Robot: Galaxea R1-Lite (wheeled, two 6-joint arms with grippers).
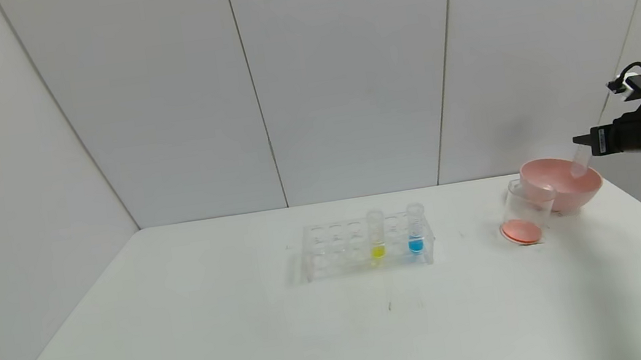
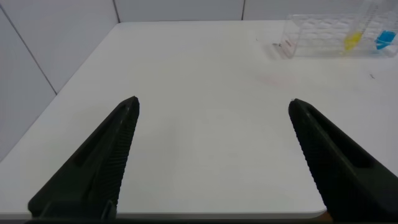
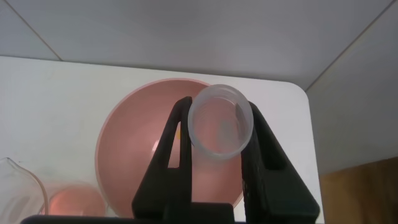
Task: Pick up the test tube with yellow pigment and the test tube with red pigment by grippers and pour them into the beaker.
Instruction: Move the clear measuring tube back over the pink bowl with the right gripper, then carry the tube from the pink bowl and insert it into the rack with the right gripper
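- Presently the right gripper [image 3: 219,134] hangs over the pink bowl [image 1: 563,191] at the table's far right corner, its fingers [image 3: 171,158] clamped on either side of a clear tube, the test tube with red pigment [image 3: 220,122].
- Seen from the right wrist, the tube's open mouth faces the camera and it looks empty; it sits squarely between the two fingers, touching both.
- Judgement: red liquid already lies in the beaker [image 1: 527,221], which stands just beside the bowl at its 8 o'clock, so the spent tube is probably held over the bowl for discarding.
- The test tube with yellow pigment [image 1: 376,234] stands upright in the tube rack [image 1: 330,252] near table centre, with the blue tube [image 1: 416,228] at its 3 o'clock; both are well apart from either gripper.
- The left gripper [image 2: 214,109] waits raised at the table's near left edge, fingers spread wide and holding nothing, the rack well off at about 1 o'clock.
- Judgement: the yellow pour is not yet done.
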